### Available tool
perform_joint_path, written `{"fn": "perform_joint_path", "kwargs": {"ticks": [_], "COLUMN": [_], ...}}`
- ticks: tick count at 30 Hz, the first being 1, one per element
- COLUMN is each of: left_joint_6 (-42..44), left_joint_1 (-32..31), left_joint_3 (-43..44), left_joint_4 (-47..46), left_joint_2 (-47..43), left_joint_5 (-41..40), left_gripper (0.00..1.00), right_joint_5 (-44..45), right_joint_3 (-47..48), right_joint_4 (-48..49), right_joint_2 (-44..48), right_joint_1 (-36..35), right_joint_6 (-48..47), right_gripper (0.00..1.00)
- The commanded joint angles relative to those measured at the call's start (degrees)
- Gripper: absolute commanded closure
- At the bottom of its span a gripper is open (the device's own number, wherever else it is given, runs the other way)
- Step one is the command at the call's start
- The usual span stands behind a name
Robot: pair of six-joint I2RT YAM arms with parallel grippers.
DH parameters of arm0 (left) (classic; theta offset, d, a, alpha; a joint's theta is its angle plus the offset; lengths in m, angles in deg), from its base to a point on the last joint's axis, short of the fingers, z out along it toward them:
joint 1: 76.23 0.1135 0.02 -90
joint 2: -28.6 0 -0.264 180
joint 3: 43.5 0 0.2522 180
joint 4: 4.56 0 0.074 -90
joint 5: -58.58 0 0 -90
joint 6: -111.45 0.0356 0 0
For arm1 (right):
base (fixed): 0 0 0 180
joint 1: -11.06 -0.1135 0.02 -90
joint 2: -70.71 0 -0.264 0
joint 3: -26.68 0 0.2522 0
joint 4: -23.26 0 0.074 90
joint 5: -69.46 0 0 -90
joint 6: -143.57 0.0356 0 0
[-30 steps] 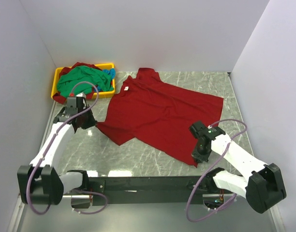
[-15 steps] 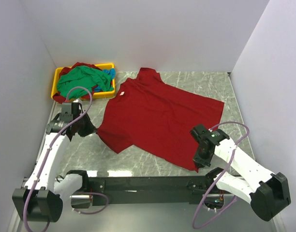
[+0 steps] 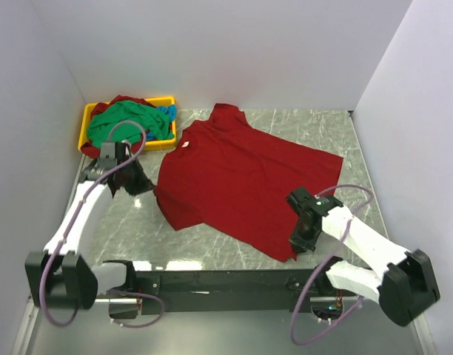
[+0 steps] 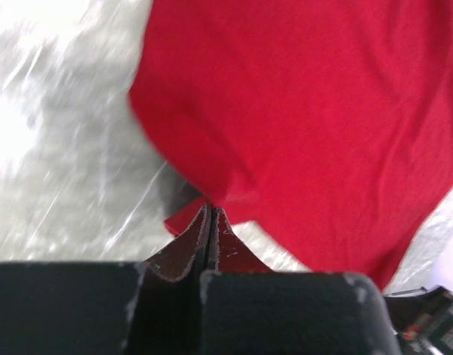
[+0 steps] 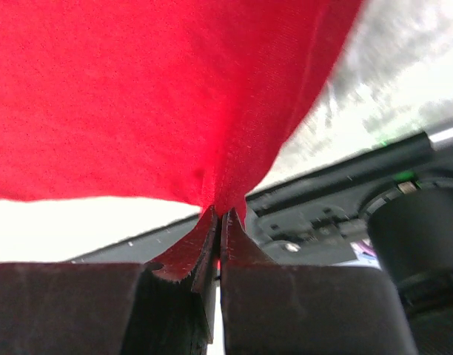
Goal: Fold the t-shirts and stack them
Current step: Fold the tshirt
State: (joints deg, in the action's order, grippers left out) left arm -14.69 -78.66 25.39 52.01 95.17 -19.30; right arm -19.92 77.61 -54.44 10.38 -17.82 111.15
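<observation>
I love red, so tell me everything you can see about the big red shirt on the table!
The deep red t-shirt is soft, plain cloth with short sleeves and a small white neck label. It lies spread out, a bit wrinkled, on the grey marbled table, with its neck toward the back left. The left gripper is shut on its left edge, and the right gripper is shut on its near right corner.

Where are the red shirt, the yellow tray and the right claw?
red shirt [image 3: 241, 177], top view, middle of its body.
yellow tray [image 3: 84, 129], top view, left rim.
right claw [image 5: 220, 216], right wrist view, between its fingertips.
</observation>
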Motion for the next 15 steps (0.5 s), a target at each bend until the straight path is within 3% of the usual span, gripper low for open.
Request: {"fn": "perform_joint_path", "kwargs": {"ticks": [1,7,15], "left_joint_6": [1.16,3.00,5.64], "left_joint_1": [0.15,-0.55,-3.36], "left_joint_3": [6.20,15.34,28.35], "left_joint_4": [-7.73,-12.04,-12.13], "left_joint_2": [5.48,16.90,30.18], "left_joint_5": [3.87,7.83,9.50], "left_gripper": [0.99,0.99,0.99], "right_joint_5": [0.17,0.26,0.43], "right_joint_3": [0.01,2.38,6.95], "right_joint_4": [7.07,12.26,13.67], "right_joint_2": [-3.99,-9.71,-12.96], "right_joint_1": [0.84,5.85,18.50], "right_joint_6": [-0.10,-3.52,-10.73], "right_gripper": [1.00,1.00,1.00]}}
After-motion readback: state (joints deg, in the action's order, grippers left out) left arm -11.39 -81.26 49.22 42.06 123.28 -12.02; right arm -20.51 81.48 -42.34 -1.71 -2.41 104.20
